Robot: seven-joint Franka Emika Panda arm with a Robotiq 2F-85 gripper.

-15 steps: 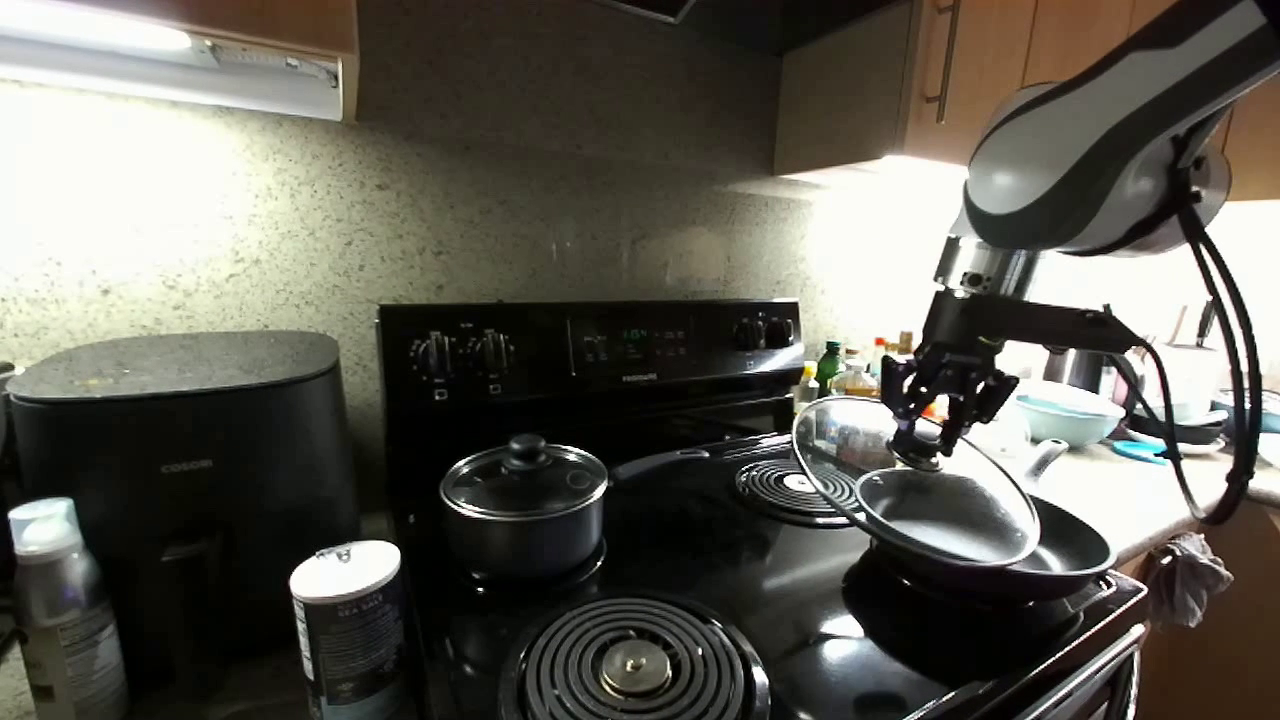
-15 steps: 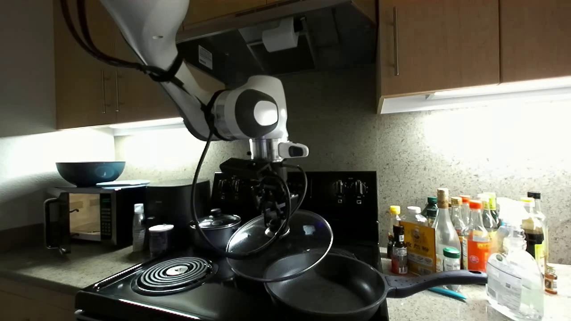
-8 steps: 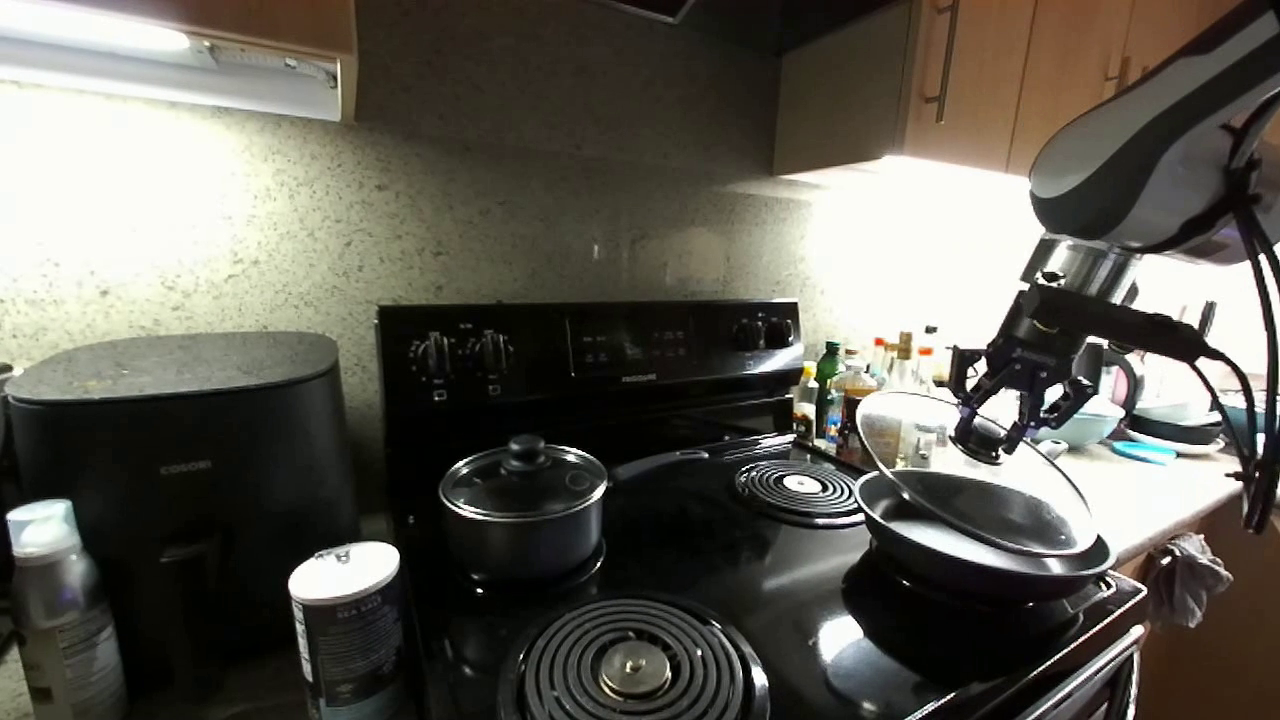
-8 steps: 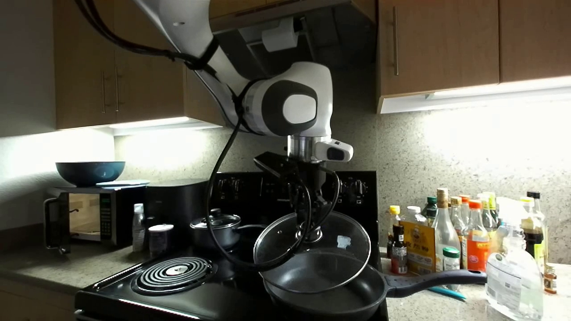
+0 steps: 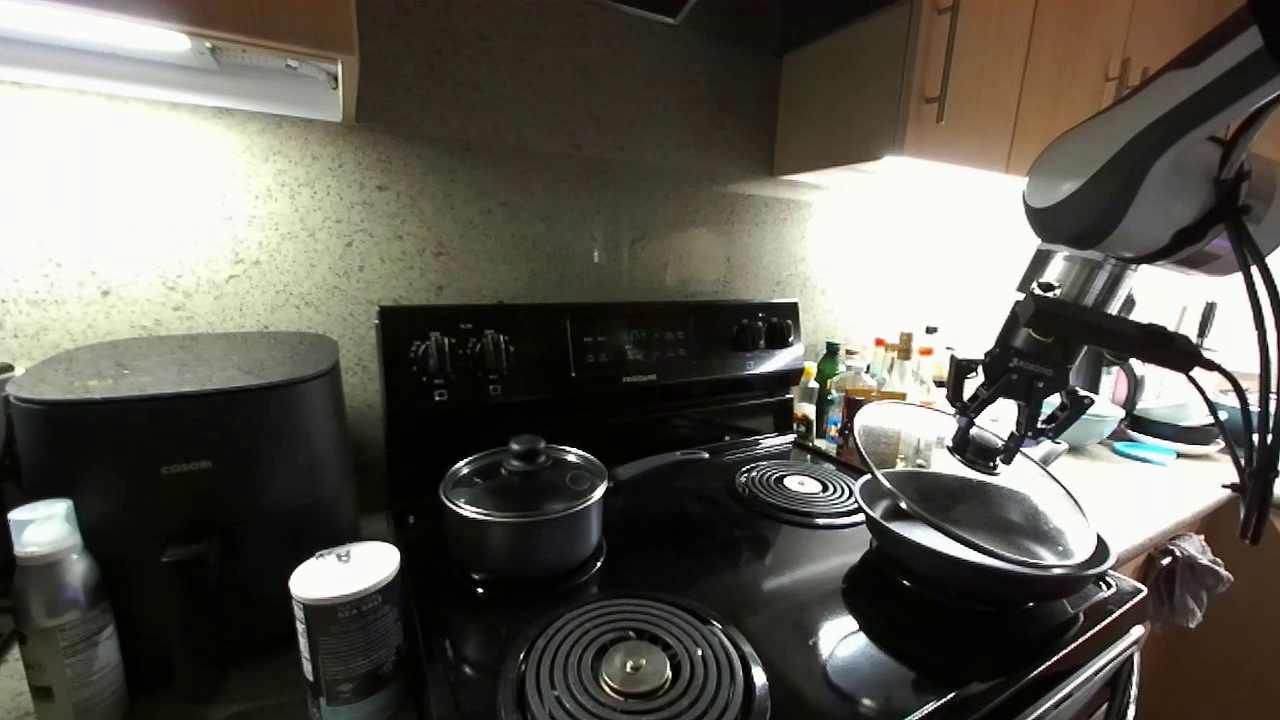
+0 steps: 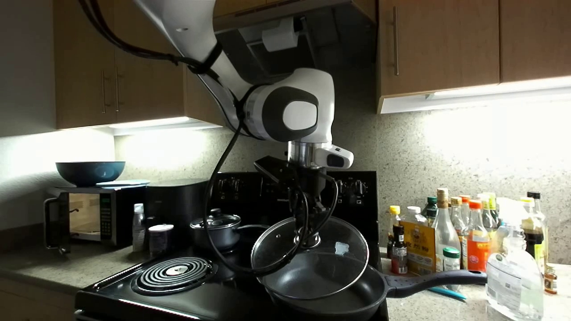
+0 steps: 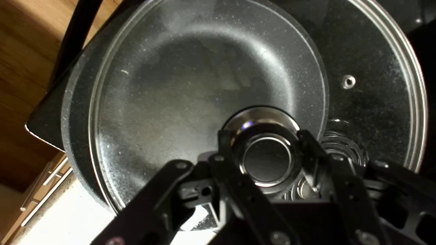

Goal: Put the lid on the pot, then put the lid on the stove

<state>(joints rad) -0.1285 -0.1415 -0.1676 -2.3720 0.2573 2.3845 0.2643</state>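
Now, small pot (image 5: 524,540): left of the middle in an exterior view. It has not moved, and I think it is not part of this job.
Stove (image 5: 700,550): low in the middle of the frame. Its turn seems to come later.
Lid (image 5: 1020,520): right side of the frame, above the pan (image 5: 945,572). In the last second it went right, then dropped a little. More of it is over the pan now, so the first step looks close to done. But it leans, low at the lower right, so I think it should be made flat.
Gripper (image 7: 265,144): just below the middle of the wrist view. It pinches the lid's black knob (image 7: 267,161), one finger on each side, and it came down with it.
Pan: lower right, same spot as before. I cannot tell if the lid's low edge touches it. Its back part is hard to see past the lid.
Arm (image 5: 1140,180): upper right, cut off by the edge.
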